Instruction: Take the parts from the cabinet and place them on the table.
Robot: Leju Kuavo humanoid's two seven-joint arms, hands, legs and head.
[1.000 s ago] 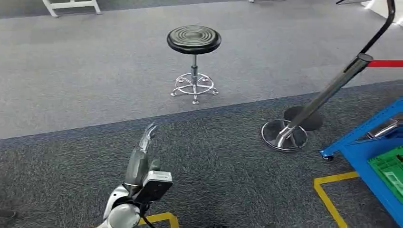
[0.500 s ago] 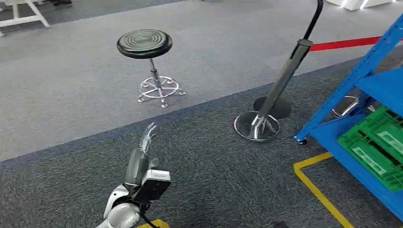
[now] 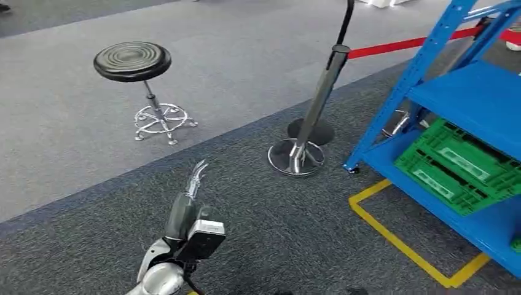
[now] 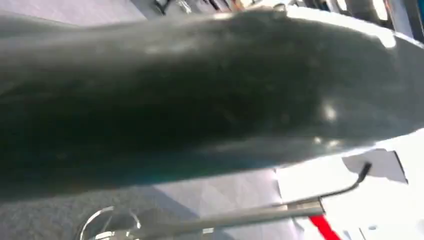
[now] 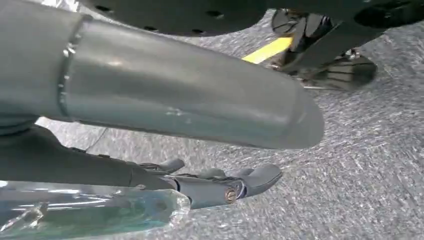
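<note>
The blue cabinet [image 3: 456, 87] stands at the right of the head view, with a green crate [image 3: 459, 165] on its lower shelf. A shiny metal piece [image 3: 397, 124] shows behind its front post. My left hand [image 3: 195, 178] hangs low over the dark carpet, well left of the cabinet, fingers stretched out and holding nothing. Its blurred grey thumb [image 4: 200, 100] looms in the left wrist view. In the right wrist view my right hand [image 5: 175, 110] hangs above the carpet, its dark fingers [image 5: 225, 186] loosely extended around nothing.
A chrome stanchion [image 3: 297, 157] with a red belt [image 3: 393, 45] stands just left of the cabinet. A black round stool [image 3: 132, 61] is further left on the lighter carpet. Yellow floor tape [image 3: 399, 243] marks a corner in front of the cabinet.
The camera has turned right: stool and stanchion slid left in the picture and more of the blue cabinet and green crate came into view. My left hand hangs as before.
</note>
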